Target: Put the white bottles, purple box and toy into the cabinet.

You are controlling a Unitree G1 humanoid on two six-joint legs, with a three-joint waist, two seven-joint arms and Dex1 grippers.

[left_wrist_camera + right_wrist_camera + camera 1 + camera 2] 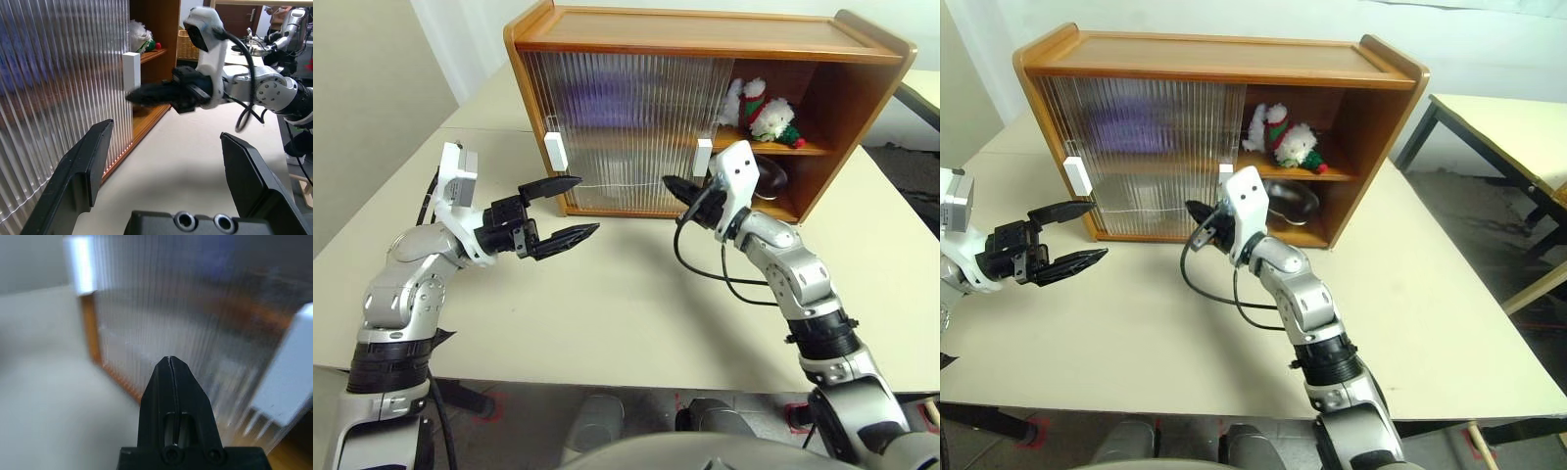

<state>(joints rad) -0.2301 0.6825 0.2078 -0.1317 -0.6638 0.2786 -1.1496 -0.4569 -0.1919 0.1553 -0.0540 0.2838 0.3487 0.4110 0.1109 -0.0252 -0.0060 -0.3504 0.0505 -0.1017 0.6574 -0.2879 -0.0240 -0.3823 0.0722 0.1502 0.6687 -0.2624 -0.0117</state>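
The toy (767, 115) already sits on the upper shelf in the open right bay of the cabinet (705, 44), with a dark rounded shape, perhaps the dish, on the shelf below it. The right gripper (672, 183) hangs pinched shut and empty, its tip just in front of the white handle (703, 157) at the edge of the inner door, so the step in hand looks like sliding that door. To do it well, the closed tip should press flat against the side of the handle and push along the track, not into the ribbed panel, keeping level so the door does not bind. The left gripper (565, 208) hovers with fingers spread wide, holding nothing, near the other handle (556, 151); it could steady the cabinet, but should stay apart from the moving door. Much is hard to read here. A purple blur behind the ribbed doors (607, 117) in the upper left bay may be the box, yet its outline is lost in the ribbing. No bottles can be made out anywhere on the table (626, 313) or shelves. Whether the right tip touches the handle I cannot tell, and the right wrist view is smeared.
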